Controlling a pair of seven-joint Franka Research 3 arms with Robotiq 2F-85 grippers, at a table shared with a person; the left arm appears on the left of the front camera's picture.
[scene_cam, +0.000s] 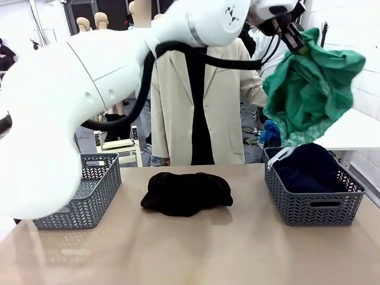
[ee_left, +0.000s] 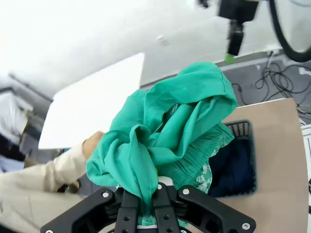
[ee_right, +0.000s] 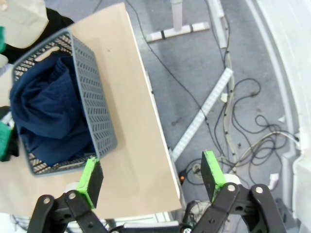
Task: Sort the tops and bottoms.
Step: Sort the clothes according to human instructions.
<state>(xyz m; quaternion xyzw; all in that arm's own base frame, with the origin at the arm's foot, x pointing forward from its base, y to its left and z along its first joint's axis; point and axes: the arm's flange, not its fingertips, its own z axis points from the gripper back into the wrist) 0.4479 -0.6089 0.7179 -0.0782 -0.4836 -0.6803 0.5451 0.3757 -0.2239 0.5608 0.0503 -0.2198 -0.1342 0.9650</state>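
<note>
Front view: left gripper [scene_cam: 295, 37] was clamped on the green garment [scene_cam: 312, 89], hoisted above the right basket [scene_cam: 314, 205], likely for a drop.
Navy garment [scene_cam: 309, 169]: lay inside that basket.
Black garment [scene_cam: 187, 193]: sat mid-table.
Right gripper [ee_right: 149, 165]: gaped wide, empty.

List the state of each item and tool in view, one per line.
green garment, bunched, hanging from the left tool above the right basket
left tool, shut on the green garment
right tool, open, holding nothing
navy garment, lying in the right basket
black garment, bunched on the table between the baskets
right basket, upright, holding the navy garment
left basket, upright, inside partly hidden
</note>
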